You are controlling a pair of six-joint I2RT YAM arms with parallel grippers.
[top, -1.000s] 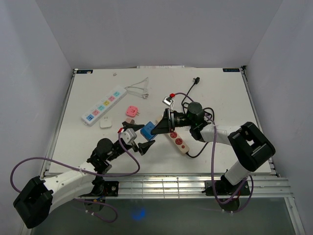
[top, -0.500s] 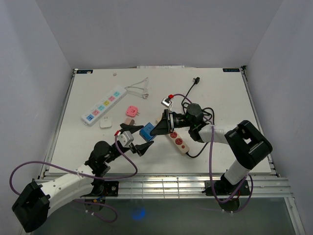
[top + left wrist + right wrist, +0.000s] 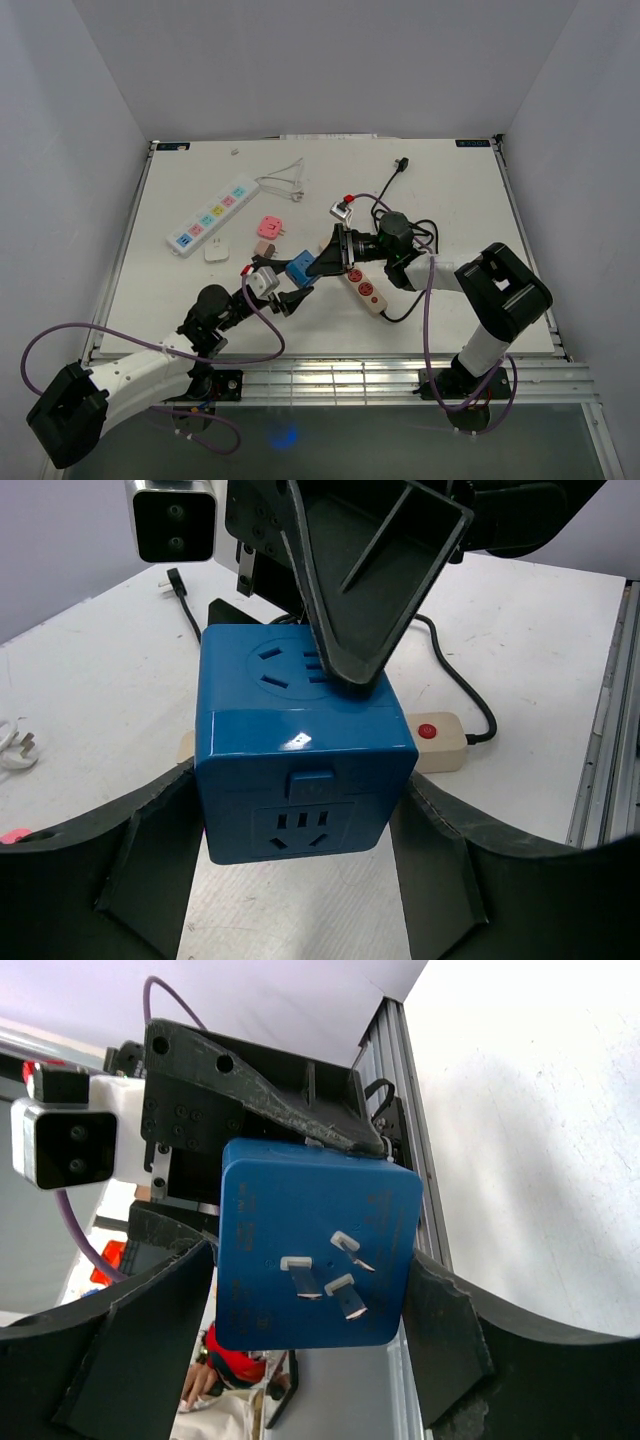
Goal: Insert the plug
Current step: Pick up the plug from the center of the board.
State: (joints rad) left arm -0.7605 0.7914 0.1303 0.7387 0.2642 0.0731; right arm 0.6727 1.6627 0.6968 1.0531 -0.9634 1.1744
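Observation:
The plug is a blue cube (image 3: 300, 268) with three flat prongs on one face and sockets on others, held off the table between both arms. In the right wrist view the blue cube (image 3: 315, 1260) shows its prongs, and my right gripper (image 3: 312, 1260) is opening at its two sides. From the left wrist, the cube (image 3: 300, 780) has a socket face toward the camera, with my left gripper (image 3: 300, 790) shut on its sides. One right finger (image 3: 370, 590) lies across its top. The grippers (image 3: 290, 282) (image 3: 314, 264) meet at the cube.
A beige power strip (image 3: 365, 288) with red sockets and a black cord lies just right of the cube, also seen as the beige strip (image 3: 440, 742). A white power strip (image 3: 212, 216), pink plug (image 3: 269, 227), white adapter (image 3: 216, 252) and white cable (image 3: 285, 182) lie further left and back.
My left gripper's jaws have come in from wide open onto the sides of the blue cube. The right gripper has begun to open at the cube in about the same place.

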